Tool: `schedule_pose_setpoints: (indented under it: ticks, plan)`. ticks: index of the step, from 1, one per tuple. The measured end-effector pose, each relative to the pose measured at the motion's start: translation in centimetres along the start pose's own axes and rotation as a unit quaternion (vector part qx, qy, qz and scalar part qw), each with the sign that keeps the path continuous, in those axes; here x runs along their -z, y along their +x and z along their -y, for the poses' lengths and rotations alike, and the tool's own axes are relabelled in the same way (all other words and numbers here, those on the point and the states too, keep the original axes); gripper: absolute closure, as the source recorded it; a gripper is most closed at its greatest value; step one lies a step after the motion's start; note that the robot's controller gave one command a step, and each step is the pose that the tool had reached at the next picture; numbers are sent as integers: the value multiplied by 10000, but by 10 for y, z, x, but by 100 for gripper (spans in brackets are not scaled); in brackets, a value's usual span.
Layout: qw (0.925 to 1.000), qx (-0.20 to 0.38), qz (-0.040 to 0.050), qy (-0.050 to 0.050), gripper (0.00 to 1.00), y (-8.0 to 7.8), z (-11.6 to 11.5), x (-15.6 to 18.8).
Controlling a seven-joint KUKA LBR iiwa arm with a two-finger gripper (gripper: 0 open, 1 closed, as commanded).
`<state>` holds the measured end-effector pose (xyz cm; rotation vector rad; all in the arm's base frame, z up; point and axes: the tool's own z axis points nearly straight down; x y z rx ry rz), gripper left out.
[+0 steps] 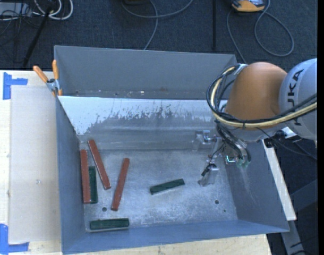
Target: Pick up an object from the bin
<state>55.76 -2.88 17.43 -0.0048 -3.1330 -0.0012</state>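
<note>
Sticks [120, 184] — three brown (green bars [167, 186]: three)

Black letters "KU", part of KUKA, stand on the white arm [305, 89].

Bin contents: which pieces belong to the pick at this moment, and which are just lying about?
In hand: gripper, low at the right of the bin; dark green bar at mid-floor, nearest it, lying apart from it.
Lying about: three red-brown sticks at left; second green bar beside the leftmost stick; third green bar at front left.
</note>
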Motion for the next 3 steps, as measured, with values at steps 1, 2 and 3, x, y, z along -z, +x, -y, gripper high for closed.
schedule_pose_setpoints:
  ticks: [1, 2, 3]
  plan:
    - [10000, -33, 1, -10, 0, 18, -79, -110]
    - [10000, -47, 41, 2, 100, 15, -76, -105]
    - [9996, -274, 93, -11, 100, -26, -105, 32]
